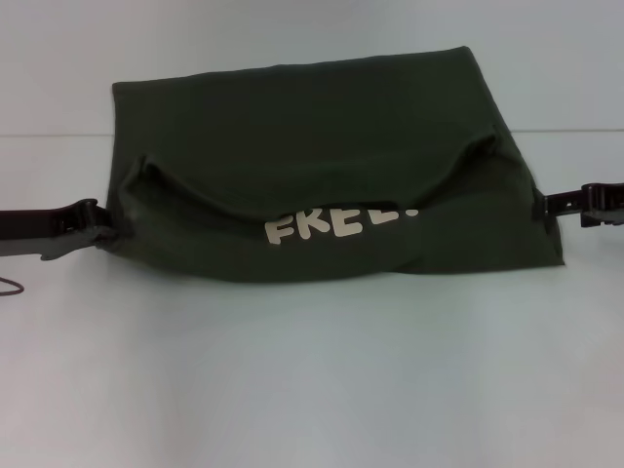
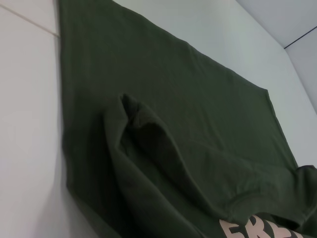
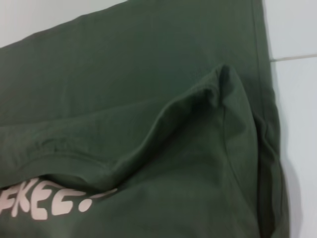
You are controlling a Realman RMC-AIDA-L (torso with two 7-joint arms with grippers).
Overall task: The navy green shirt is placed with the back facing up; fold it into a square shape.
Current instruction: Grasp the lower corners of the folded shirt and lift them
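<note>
— Olive-green cloth, that's the navy green shirt (image 1: 322,166), lying mid-surface (image 1: 312,380) with its near edge lifted and rolled back, cream "FREE" lettering (image 1: 346,222) showing.

— And the arms?

— From the head view, the left gripper (image 1: 93,222) is at the shirt's left edge, the right gripper (image 1: 570,203) at its right edge. The left fingers are clamped on cloth; whether the right fingers are apart or clamped too, I cannot tell.

— The wrist views?

— Only folds and lettering; no fingers.
</note>
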